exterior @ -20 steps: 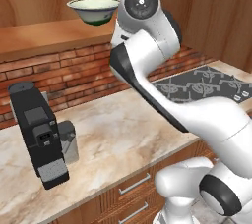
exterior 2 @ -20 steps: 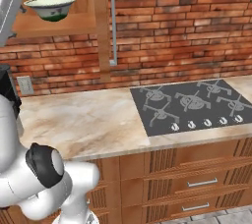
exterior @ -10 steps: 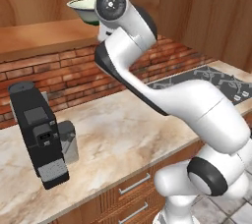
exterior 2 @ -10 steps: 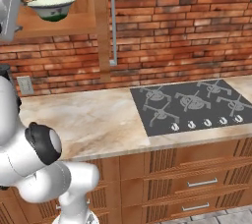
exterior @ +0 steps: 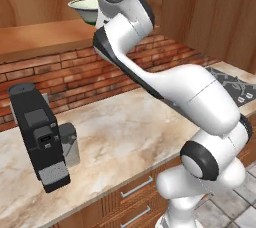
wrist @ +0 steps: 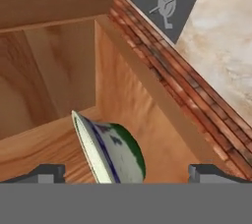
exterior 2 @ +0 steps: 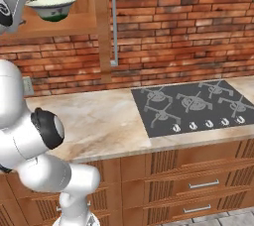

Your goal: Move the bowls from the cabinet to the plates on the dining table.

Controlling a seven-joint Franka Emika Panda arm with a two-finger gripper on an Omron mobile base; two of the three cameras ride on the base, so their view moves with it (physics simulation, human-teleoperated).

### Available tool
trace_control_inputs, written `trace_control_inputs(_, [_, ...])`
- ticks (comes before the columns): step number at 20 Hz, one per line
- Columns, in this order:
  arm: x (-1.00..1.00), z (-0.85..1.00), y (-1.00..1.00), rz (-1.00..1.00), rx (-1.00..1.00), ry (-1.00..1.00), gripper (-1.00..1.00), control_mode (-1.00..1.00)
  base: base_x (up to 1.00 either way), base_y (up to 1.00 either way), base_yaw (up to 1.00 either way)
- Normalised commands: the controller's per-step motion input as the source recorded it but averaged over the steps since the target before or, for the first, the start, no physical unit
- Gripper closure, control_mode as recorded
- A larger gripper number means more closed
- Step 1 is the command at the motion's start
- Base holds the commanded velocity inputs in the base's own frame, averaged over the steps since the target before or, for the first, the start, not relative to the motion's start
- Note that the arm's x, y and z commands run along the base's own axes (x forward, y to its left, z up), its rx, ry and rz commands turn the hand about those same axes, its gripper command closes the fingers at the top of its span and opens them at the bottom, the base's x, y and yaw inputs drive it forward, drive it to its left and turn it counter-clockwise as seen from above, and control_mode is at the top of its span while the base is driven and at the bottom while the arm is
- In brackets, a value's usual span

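the fingers (wrist: 47, 173) stand spread wide and released, one dark tip at about 8 o'clock in the hand view and the other at about 4 o'clock, with nothing clamped between them; the gripper (wrist: 127, 174) is aimed into the open cabinet (wrist: 54, 31). a bowl (wrist: 110, 153) sits between the two tips, seen edge-on and tilted because the camera is rolled, its pale rim toward 9 o'clock and its green and blue-patterned outside toward 3 o'clock; whether either tip touches it cannot be told. it rests on the cabinet's wooden shelf floor, with the side wall toward 10 to 11 o'clock. in the left base view the bowl (exterior: 85, 9) stands upright on the shelf at about 11 o'clock, partly hidden behind the arm's upper joint, and in the right base view the bowl (exterior 2: 51, 8) sits at about 10 o'clock on the shelf, just beside the hand at the left edge. below the cabinet (exterior 2: 74, 2) runs a brick wall (exterior 2: 188, 27), and under that a marble-patterned counter (exterior 2: 99, 116) with a black hob (exterior 2: 193, 106) at 3 o'clock. in the left base view a black coffee machine (exterior: 40, 137) stands on the counter at about 8 o'clock, well apart from the bowl.
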Motion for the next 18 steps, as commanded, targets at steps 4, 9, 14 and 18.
trace_control_inputs(4, [0.54, 0.0, 0.07, 0.11, 0.04, 0.06, -1.0, -1.0, 0.0, 0.0, 0.0])
trace_control_inputs(9, [0.55, -0.03, 0.08, 0.11, 0.0, 0.06, -1.0, -1.0, 0.0, 0.0, 0.0])
trace_control_inputs(14, [0.56, 0.0, 0.02, 0.09, 0.0, 0.04, -1.0, -1.0, 0.0, 0.0, 0.0])
trace_control_inputs(18, [0.6, 0.0, 0.0, 0.07, -0.03, 0.02, -1.0, -1.0, 0.0, 0.0, 0.0])
